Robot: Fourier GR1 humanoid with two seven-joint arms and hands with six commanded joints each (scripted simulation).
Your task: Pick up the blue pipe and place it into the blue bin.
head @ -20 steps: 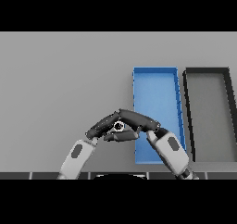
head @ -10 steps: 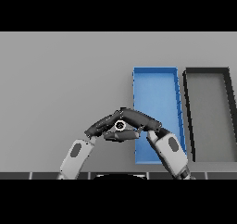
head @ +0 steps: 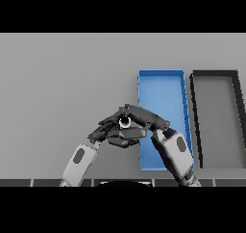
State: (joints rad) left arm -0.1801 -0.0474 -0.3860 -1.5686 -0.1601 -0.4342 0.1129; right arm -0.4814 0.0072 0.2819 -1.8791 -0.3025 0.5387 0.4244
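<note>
Both hands meet near the counter's front edge, the right hand (head: 144, 119) curled around the pipe (head: 125, 122) and the left hand (head: 108, 130) curled beside it, just left of the blue bin (head: 161, 90), so the drop is still left.

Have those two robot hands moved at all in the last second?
Yes, slightly. The right robot hand and left robot hand, closed around a small ring-like object, have drifted forward.
</note>
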